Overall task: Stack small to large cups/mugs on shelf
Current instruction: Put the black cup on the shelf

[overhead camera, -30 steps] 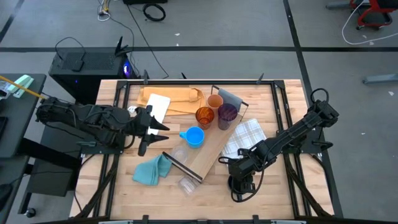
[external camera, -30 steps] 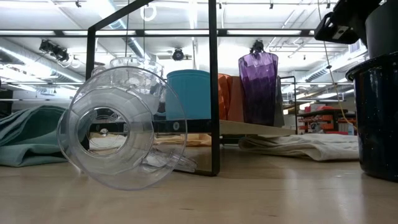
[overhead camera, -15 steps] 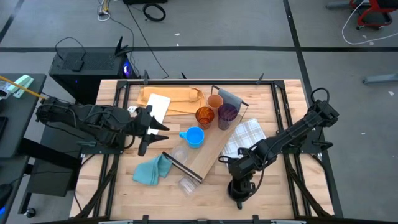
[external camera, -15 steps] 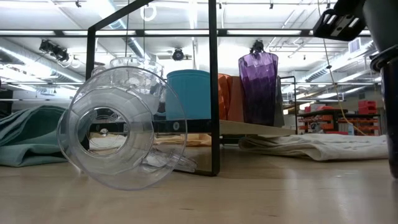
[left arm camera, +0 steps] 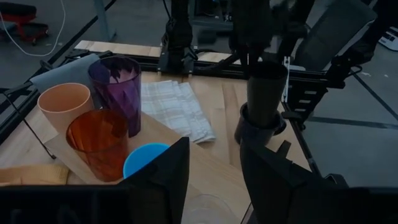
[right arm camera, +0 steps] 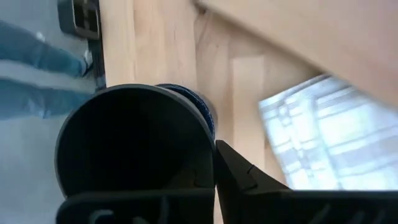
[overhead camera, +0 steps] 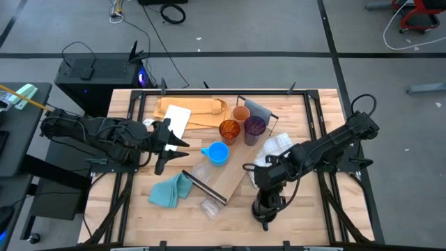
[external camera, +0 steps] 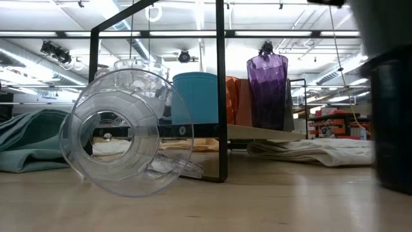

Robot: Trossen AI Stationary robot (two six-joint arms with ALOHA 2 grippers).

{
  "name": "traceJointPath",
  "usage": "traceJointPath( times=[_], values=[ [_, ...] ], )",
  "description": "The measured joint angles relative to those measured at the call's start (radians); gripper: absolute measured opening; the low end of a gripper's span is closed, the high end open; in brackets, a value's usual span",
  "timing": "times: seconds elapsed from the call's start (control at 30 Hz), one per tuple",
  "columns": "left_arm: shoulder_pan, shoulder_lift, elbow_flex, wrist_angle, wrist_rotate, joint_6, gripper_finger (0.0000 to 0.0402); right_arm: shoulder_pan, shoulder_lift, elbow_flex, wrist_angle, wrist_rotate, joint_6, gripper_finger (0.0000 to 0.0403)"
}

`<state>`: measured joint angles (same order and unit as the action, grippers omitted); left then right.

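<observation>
The right gripper (overhead camera: 263, 209), at about 5 o'clock from the shelf (overhead camera: 233, 167), has its fingers clamped on the rim of the black cup (left arm camera: 266, 93), which sits inside the dark mug (left arm camera: 258, 127) on the counter (overhead camera: 313, 209). The left gripper (overhead camera: 171, 145) waits at 9 o'clock, fingers partly apart, holding nothing. The tan cup (overhead camera: 240, 113), amber translucent cup (overhead camera: 229, 130), purple tumbler (overhead camera: 254, 128) and light blue mug (overhead camera: 218, 153) stand on the shelf. A clear cup (external camera: 119, 142) lies on its side on the counter.
</observation>
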<state>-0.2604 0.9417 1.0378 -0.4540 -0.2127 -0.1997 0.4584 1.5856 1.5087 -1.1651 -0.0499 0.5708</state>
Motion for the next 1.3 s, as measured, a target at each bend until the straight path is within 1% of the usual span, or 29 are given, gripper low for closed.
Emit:
traceJointPath(
  times=[0.1,0.2,0.27,0.33,0.43,0.6,0.7,1.0,1.3],
  values=[
    [0.000,0.000,0.000,0.000,0.000,0.001,0.0152,-0.024,0.000,0.080,-0.054,0.050,0.024,0.0002],
    [0.000,0.000,0.000,0.000,0.000,0.001,0.0155,-0.051,0.000,0.152,-0.104,0.074,0.037,0.0001],
    [0.000,0.000,0.000,0.000,0.000,0.001,0.0155,-0.063,0.000,0.188,-0.138,0.086,0.041,0.0001],
    [0.000,0.000,0.000,0.000,0.000,0.001,0.0153,-0.075,0.000,0.212,-0.166,0.110,0.079,0.0000],
    [0.000,0.000,0.000,0.000,0.000,0.001,0.0148,-0.110,-0.001,0.220,-0.179,0.163,0.203,0.0000],
    [0.000,0.000,0.000,0.001,0.000,0.002,0.0146,-0.168,0.012,0.193,-0.170,0.276,0.486,0.0000],
    [0.000,0.000,0.001,0.005,0.000,0.001,0.0150,-0.194,0.028,0.176,-0.177,0.281,0.587,0.0000],
    [0.000,0.000,0.001,0.014,0.000,0.003,0.0141,-0.236,0.084,0.152,-0.199,0.281,0.718,0.0000],
    [0.000,0.000,0.001,0.015,0.000,0.005,0.0149,-0.260,0.165,0.150,-0.200,0.277,0.716,0.0000]
  ],
)
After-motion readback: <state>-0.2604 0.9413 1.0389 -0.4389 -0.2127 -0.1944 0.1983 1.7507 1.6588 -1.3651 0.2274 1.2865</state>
